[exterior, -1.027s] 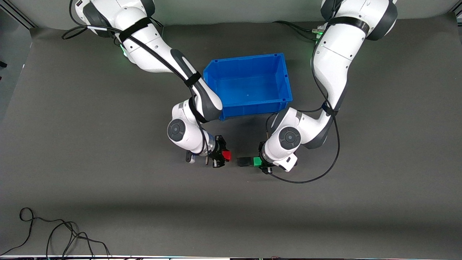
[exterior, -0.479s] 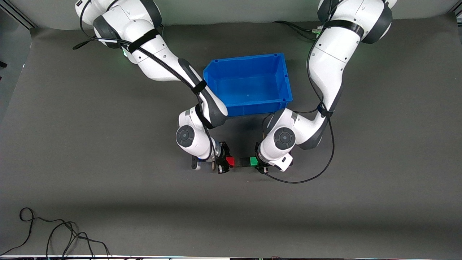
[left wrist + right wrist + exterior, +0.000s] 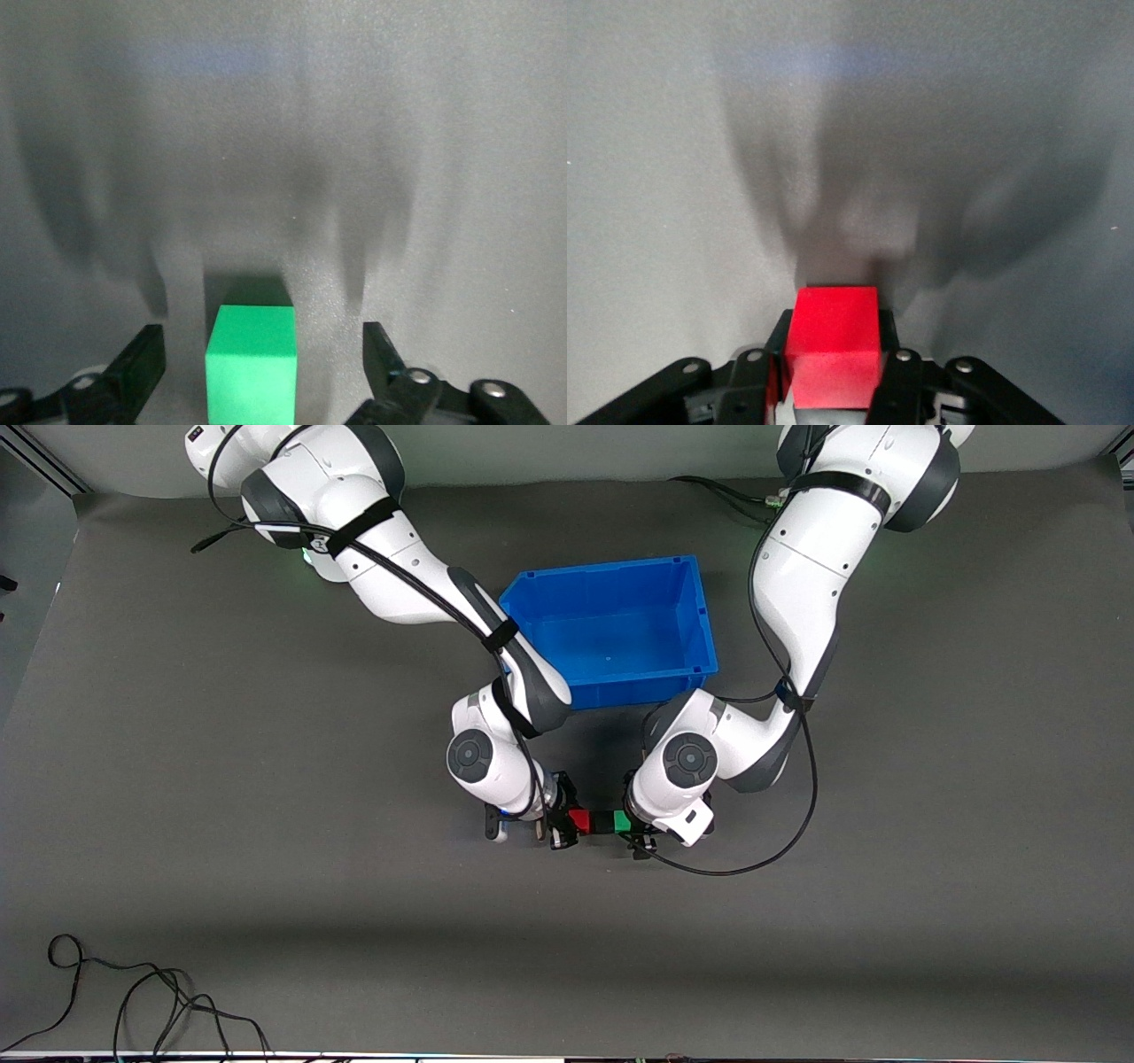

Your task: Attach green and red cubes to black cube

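Three cubes sit in one row on the grey tabletop point(image 3: 266, 912), nearer the front camera than the blue bin point(image 3: 613, 634): red cube point(image 3: 580, 820), black cube point(image 3: 601, 822), green cube point(image 3: 622, 821), each touching its neighbour as far as the front view shows. The black cube lies between the two coloured ones; the red one is on the side toward the right arm's end of the tabletop, the green toward the left arm's end. Right hand point(image 3: 567, 825) is low at the red cube and clenched on it; the right wrist view shows the red cube point(image 3: 834, 345) pinched between both fingers point(image 3: 889, 381). Left hand point(image 3: 640, 831) is low at the green cube with fingers spread and released; in the left wrist view the green cube point(image 3: 252, 363) sits between the two fingers point(image 3: 383, 363) with clear gaps on either side, touching neither. A loose black cable point(image 3: 133, 1001) lies near the tabletop's front edge, well apart from the bin.
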You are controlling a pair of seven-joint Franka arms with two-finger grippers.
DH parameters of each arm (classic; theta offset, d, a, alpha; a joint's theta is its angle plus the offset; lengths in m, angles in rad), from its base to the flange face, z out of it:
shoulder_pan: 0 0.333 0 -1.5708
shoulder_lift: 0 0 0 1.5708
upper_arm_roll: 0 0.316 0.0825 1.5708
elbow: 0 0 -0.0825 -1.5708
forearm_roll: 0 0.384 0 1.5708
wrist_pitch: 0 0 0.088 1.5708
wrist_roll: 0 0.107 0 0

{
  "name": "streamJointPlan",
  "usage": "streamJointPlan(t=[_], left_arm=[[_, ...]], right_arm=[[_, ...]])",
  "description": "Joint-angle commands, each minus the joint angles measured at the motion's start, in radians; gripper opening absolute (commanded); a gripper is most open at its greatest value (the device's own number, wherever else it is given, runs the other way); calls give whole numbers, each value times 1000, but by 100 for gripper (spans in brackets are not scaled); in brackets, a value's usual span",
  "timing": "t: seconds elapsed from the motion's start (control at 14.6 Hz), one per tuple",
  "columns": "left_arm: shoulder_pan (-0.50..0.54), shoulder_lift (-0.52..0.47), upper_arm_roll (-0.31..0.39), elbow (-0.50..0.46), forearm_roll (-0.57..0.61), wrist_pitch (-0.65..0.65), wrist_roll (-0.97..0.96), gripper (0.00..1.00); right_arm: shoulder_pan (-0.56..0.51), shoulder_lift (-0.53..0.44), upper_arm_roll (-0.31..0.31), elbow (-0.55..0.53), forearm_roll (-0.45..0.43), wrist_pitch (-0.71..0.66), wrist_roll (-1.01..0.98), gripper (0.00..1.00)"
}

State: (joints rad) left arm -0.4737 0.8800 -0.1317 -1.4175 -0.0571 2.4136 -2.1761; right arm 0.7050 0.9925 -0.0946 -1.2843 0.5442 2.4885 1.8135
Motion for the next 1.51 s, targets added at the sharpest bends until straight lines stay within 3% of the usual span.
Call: streamJointPlan(t=[0.0,0.07,0.14,0.34,0.48,0.68,0.82,1.03,1.23,1.44], left_arm=[[-14,4,17,31,11,-17,4,100],[-11,-9,23,46,19,-25,7,100],[0,-21,29,49,45,-54,12,100],[68,-88,29,43,114,-178,56,100],[133,-148,21,34,103,-269,215,100],[199,-272,23,-70,102,-356,540,100],[259,-399,24,-208,102,-361,788,100],[354,-556,29,-357,103,-378,1127,100],[449,-662,27,-389,103,-483,1398,100],[509,-778,29,-438,102,-556,1658,100]], right_arm=[[13,26,-7,42,-7,-5,23,51],[11,26,-7,42,-4,-5,24,84],[11,26,-7,43,-4,-5,21,99],[1,-6,-10,42,-10,-16,9,100],[-15,-58,-19,27,-12,-32,10,100],[-33,-144,-88,31,-70,-234,-2,100],[-48,-228,-97,26,-151,-371,-57,100],[-103,-368,-117,23,-193,-618,-227,100],[-104,-507,-204,10,-266,-843,-444,100],[-104,-655,-256,-45,-351,-954,-662,100]])
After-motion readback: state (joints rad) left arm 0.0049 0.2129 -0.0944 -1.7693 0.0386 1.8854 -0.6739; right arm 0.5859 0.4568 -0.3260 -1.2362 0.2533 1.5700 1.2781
